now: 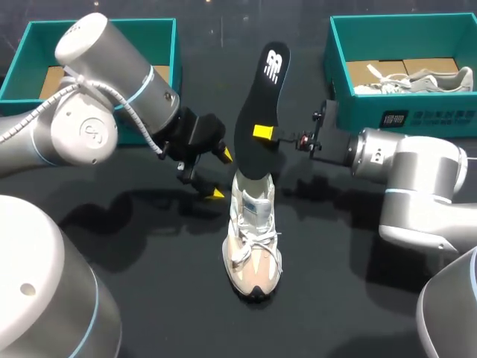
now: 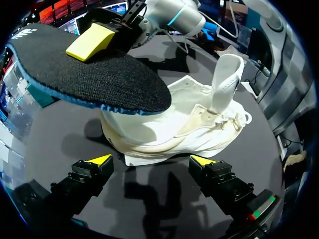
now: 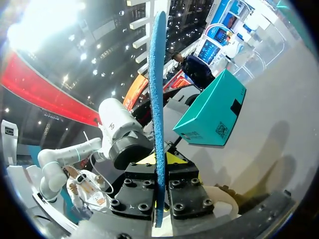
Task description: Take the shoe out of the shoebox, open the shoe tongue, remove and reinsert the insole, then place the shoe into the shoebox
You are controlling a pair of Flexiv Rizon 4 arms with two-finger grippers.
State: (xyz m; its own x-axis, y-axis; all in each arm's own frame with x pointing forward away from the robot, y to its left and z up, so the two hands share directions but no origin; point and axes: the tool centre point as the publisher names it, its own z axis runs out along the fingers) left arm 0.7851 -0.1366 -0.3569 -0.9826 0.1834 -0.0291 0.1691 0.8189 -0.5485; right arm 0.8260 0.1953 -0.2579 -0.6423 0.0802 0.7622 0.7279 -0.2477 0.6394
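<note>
Left jaws: the left gripper point(image 1: 220, 174) point(image 2: 150, 162) is spread wide with nothing between its fingers, low beside the shoe's heel end.
Right jaws: the right gripper point(image 1: 264, 134) point(image 3: 160, 160) is clamped on the insole, one yellow tip on each face.
Table point(image 1: 164, 313): black, bearing everything below.
Left shoebox point(image 1: 160, 30): teal, open, partly behind the left arm.
Right shoebox point(image 1: 387, 112): teal, open, with a second pale shoe point(image 1: 417, 79) inside.
Shoe point(image 1: 253, 239) point(image 2: 194, 124): on its sole mid-table, between and well apart from both boxes; white and cream, beige toe toward the robot, white laces, tongue pulled upright.
Insole point(image 1: 261, 104) point(image 2: 94, 74) point(image 3: 157, 99): black fabric face, blue edge, white mark near the top; held on end above the shoe, lower end at its opening.
</note>
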